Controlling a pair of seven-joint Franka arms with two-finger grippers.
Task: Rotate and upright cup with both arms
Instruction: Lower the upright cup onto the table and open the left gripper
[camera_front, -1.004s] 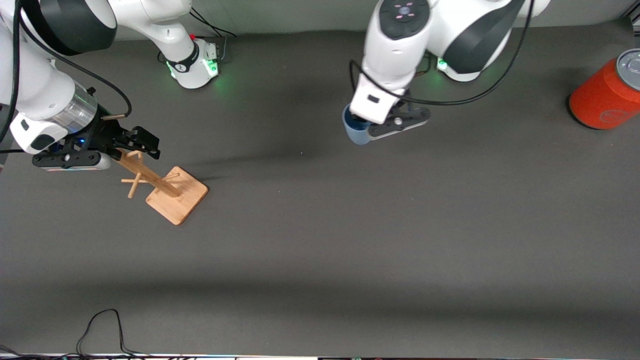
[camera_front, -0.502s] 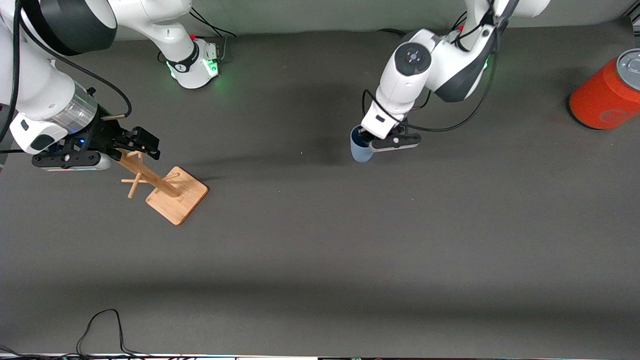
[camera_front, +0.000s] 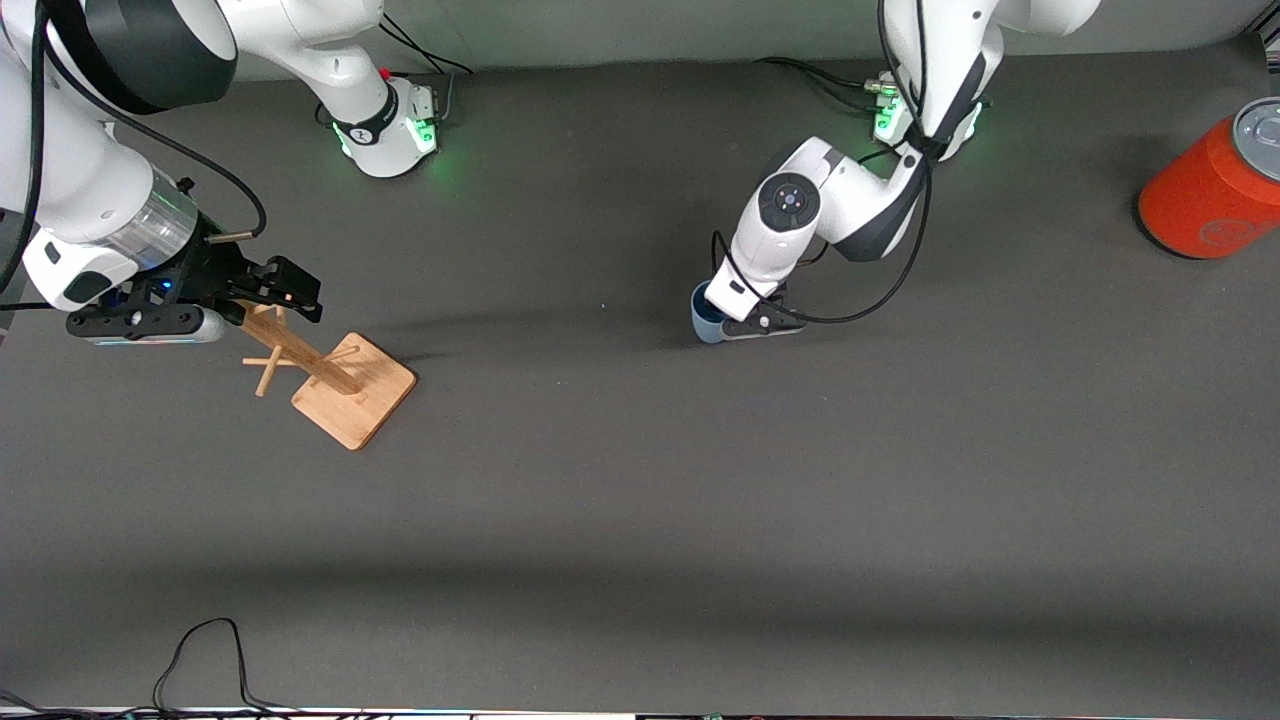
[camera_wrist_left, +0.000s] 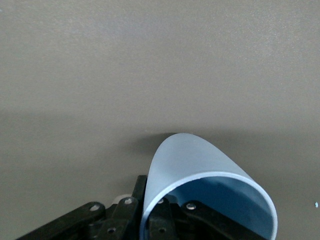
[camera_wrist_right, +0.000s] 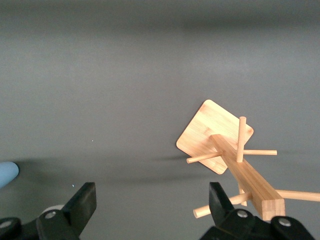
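Observation:
The light-blue cup stands mouth up, its base at the table near the middle, toward the left arm's end. My left gripper is shut on its rim, one finger inside and one outside. In the left wrist view the cup fills the lower part, with my left gripper clamped on its wall. My right gripper is open and empty, hovering over the top of the wooden peg stand. The right wrist view shows my right gripper open, the stand and a sliver of the cup.
An orange-red can with a silver top stands upright at the left arm's end of the table. A black cable loops at the table edge nearest the front camera.
My left arm has lowered the cup to the table and shifted it slightly nearer the front camera. The right arm has not moved.

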